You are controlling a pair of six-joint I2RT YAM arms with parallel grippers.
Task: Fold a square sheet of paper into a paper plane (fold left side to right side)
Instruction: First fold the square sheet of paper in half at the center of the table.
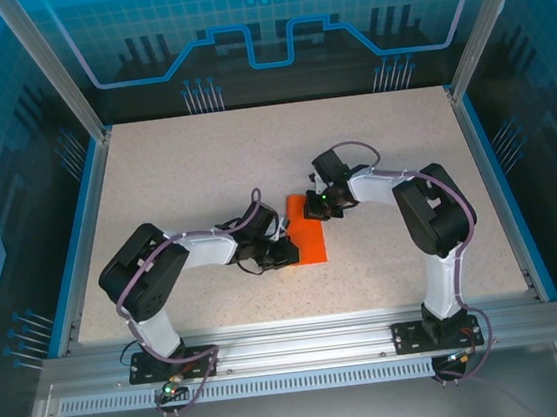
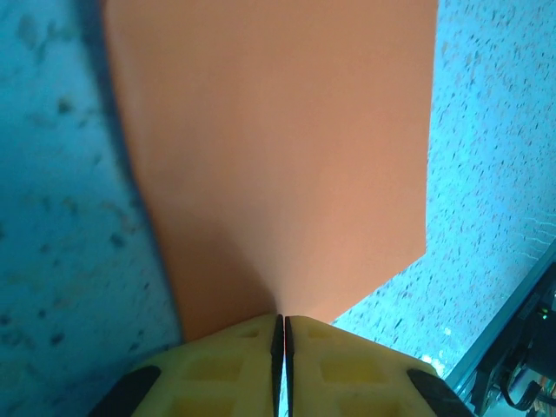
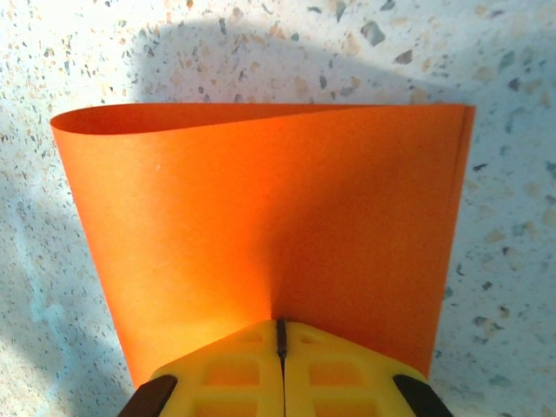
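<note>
So the square sheet of paper (image 1: pixel 309 233) sits about mid-counter, a touch toward 6 o'clock, and from above it reads as a tall narrow orange rectangle, not a full square. In the right wrist view the sheet (image 3: pixel 261 217) bows up off the speckled counter (image 1: pixel 203 167), with a curved lip along its far edge. So I'd say the left-over-right fold is underway but not flat. I can't make out a pressed crease anywhere. The left hand (image 1: pixel 284 253) is at the paper's 8 o'clock corner. Its wrist camera shows the yellow fingers (image 2: pixel 234 356) pinched together on the sheet (image 2: pixel 278 156), with only a hairline gap. The right hand (image 1: pixel 324 203) is up at about 1 o'clock on the sheet, also shut tight and pressing on its face. My read is that the task has barely started. The edges need lining up and the crease needs flattening. Every nose and wing fold is yet to come, and nothing looks like a dart so far.
</note>
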